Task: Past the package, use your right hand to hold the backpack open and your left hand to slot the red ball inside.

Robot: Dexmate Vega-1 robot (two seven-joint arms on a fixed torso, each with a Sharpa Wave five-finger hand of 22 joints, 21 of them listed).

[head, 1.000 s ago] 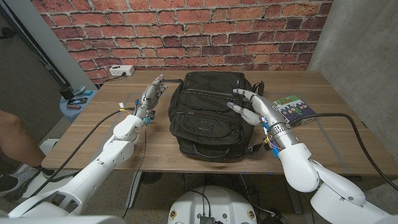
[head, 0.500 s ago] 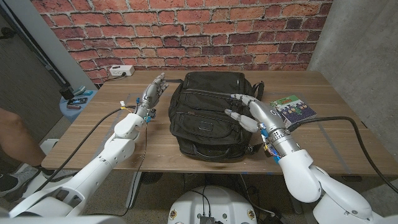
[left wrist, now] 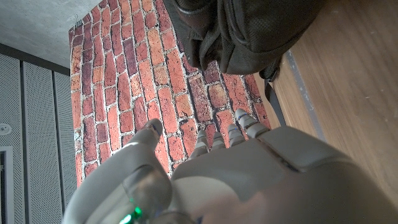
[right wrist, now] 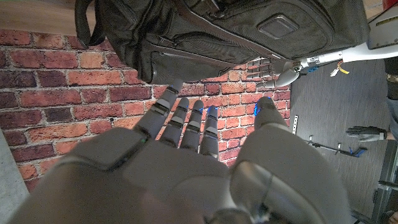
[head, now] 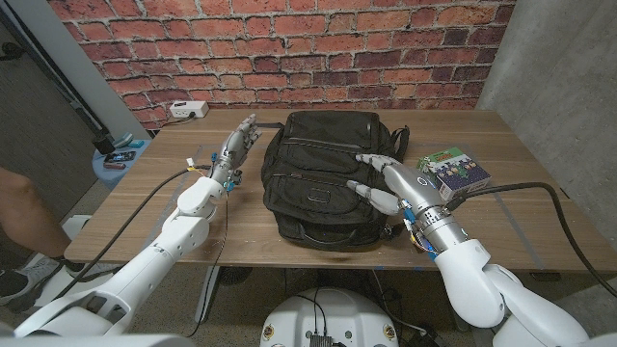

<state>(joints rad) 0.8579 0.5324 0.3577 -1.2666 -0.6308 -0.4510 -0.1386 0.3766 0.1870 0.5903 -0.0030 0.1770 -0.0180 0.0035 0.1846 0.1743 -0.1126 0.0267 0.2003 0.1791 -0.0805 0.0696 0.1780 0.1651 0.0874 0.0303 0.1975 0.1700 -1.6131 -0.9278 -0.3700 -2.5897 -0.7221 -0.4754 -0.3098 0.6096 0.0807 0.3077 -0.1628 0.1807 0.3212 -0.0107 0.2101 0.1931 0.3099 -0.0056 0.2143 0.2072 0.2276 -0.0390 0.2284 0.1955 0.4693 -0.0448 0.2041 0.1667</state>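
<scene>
Backpack [head: 323, 178] black, flat, zipped

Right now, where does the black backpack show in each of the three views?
Head view: backpack lies mid-table, between both hands.
Left wrist view: backpack at the top edge, beyond the fingers.
Right wrist view: backpack spans the top.
Shared landmark: brick wall.

No text or label can be read anywhere.
</scene>
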